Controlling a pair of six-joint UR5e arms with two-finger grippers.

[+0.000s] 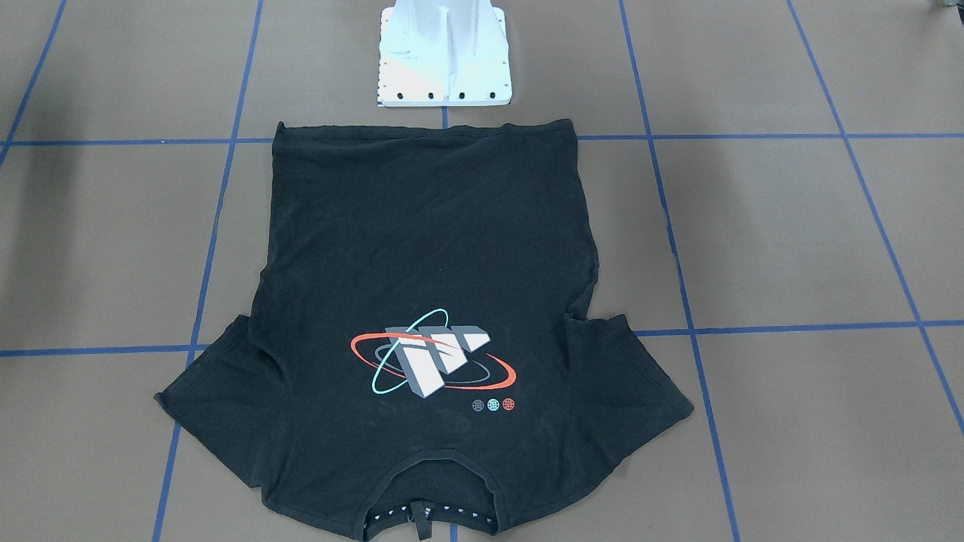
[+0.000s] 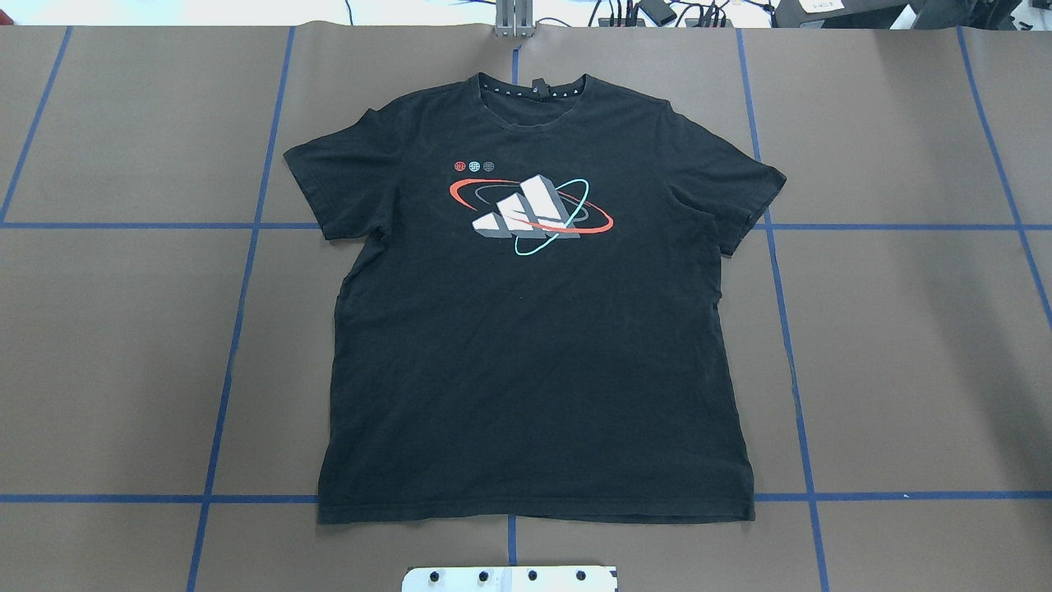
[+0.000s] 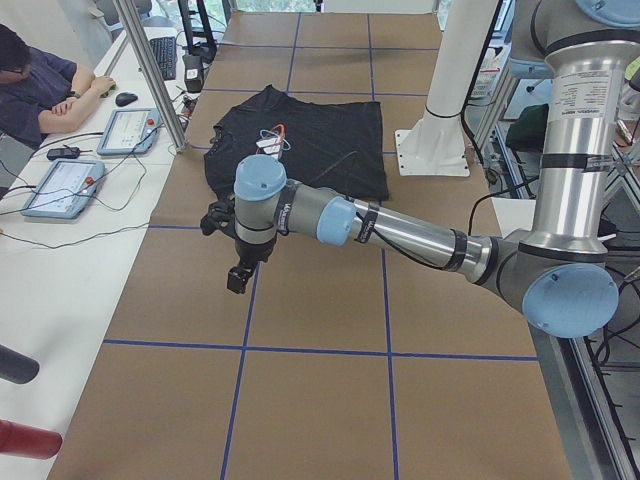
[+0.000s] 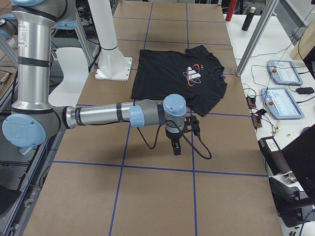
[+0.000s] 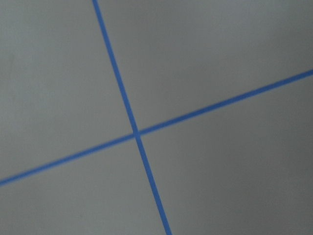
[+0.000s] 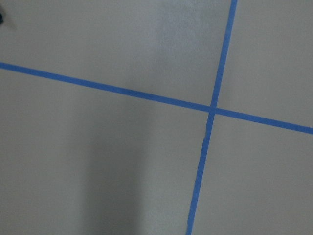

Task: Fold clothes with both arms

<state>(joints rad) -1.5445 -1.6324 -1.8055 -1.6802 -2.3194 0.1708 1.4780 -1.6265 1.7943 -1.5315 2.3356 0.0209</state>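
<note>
Exterior left, left arm (image 3: 400, 229) stretched level, left claw (image 3: 238, 279) pointing down

My left arm (image 3: 400, 228) reaches out long and low over the brown table (image 3: 320, 400). My left claw (image 3: 238, 278) hangs from the end of it and points down, over a blue tape line (image 3: 245, 330). I cannot tell if my claw is open or closed.

Farther along the table lies the black T-shirt (image 3: 320, 150), spread flat with its picture (image 3: 272, 140) facing up. The white base (image 3: 432, 150) stands just beside it.

A person (image 3: 40, 85) sits at the white side table (image 3: 30, 270), arms resting on it. Near them are a mouse (image 3: 125, 98) and two flat control pads (image 3: 127, 130). A metal pole (image 3: 150, 70) stands at the edge.
</note>
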